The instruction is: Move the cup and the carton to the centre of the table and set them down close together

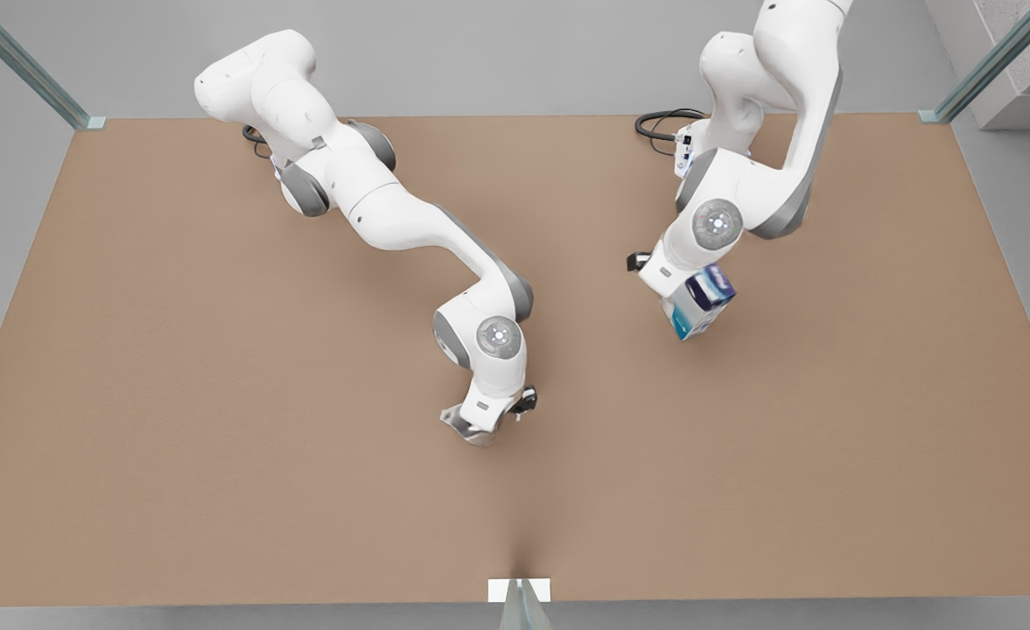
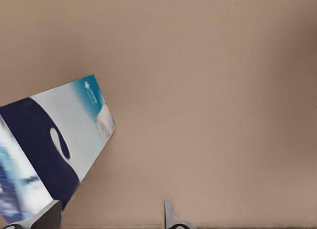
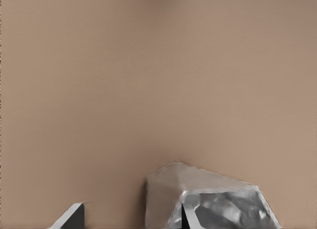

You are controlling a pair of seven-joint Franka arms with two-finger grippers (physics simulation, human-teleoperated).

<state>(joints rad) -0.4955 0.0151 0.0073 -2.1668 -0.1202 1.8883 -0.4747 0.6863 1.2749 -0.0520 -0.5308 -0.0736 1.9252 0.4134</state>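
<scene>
Neither object is in the arms' grasp yet, so your job now is the grasp, the carry and the set-down. Your left gripper (image 1: 685,302), on the front view's right and a little far of the table's middle, is open and not gripping the carton (image 1: 698,304); in the left wrist view the carton (image 2: 52,152) sits off to the left, by the left finger, with nothing between the fingertips (image 2: 49,211), and in the front view it stands on the table (image 1: 217,490). Your right gripper (image 1: 479,424) is near the table's middle, slightly toward the near edge, and is open around the cup's wall, not yet holding it; the right wrist view has the cup (image 3: 208,201) with one finger (image 3: 184,216) across its rim and the other finger outside, so the grip looks set to be on the wall. I judge the cup still rests on the top. Once it is gripped, bring the carton toward the cup, slowly, and square it up before you lower it, since a tilted box could land on an edge and topple. Leave a small gap so the two arms and the objects do not knock. Open each hand only once the base sits flat, then lift straight up.
</scene>
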